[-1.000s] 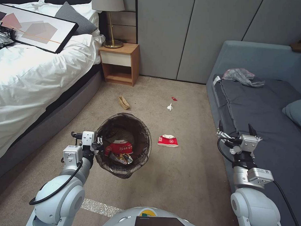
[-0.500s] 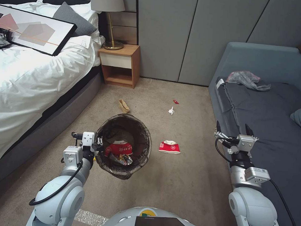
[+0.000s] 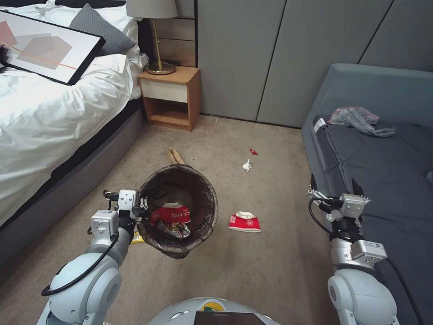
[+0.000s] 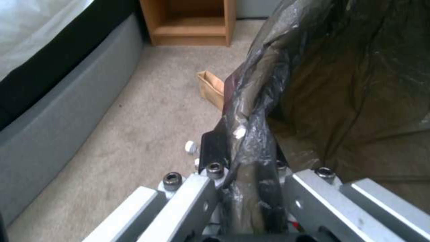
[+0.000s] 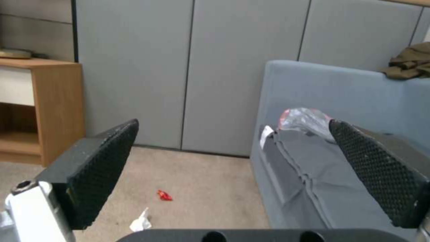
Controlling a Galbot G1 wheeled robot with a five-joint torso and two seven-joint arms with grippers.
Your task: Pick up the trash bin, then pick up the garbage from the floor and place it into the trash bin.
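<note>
My left gripper (image 3: 141,206) is shut on the near-left rim of the trash bin (image 3: 179,211), holding it off the carpet. Its dark liner (image 4: 313,87) is pinched between the jaws of the left gripper (image 4: 244,161). A red wrapper (image 3: 173,212) and a shiny snack bag (image 3: 175,229) lie inside. On the floor lie garbage pieces: a red-and-white wrapper (image 3: 244,222), a white tissue (image 3: 246,165), a red scrap (image 3: 253,152), a tan carton (image 3: 175,156) and a yellow bit (image 3: 137,238) under the bin. My right gripper (image 3: 335,184) hangs open by the sofa's edge, holding nothing.
A bed (image 3: 33,123) with a framed picture runs along the left, a wooden nightstand (image 3: 169,97) with a lamp stands at the back, and a grey sofa (image 3: 382,159) with a grey plastic bag (image 3: 355,117) lines the right. Bare carpet (image 3: 270,259) lies between.
The whole picture has shifted: floor litter and furniture sit lower and closer, so the camera moved forward. Both arms keep the same pose, the bin still held.
</note>
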